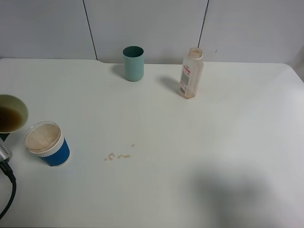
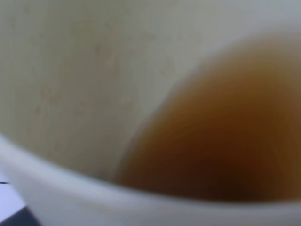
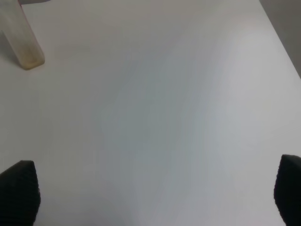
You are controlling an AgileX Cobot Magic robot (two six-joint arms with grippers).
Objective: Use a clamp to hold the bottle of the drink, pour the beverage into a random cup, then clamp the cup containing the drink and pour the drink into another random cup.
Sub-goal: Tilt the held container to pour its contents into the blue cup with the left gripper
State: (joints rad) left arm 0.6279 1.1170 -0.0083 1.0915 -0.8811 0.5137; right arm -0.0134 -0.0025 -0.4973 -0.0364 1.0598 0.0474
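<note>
I see a teal tumbler (image 1: 133, 63) upright at upper centre of the white table (image 1: 199, 142); small brownish spots (image 1: 118, 156) lower left of centre; grey wall panels (image 1: 147, 23) along the top.

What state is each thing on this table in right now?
Pale yellow-green tumbler: tilted, brown drink inside.
Blue cup: upright, foamy drink inside.
Teal tumbler: upright, standing alone.
Bottle: upright, uncapped, looks nearly empty.
Table: a few brown drops spilled.
Right fingers: open, holding nothing.
</note>
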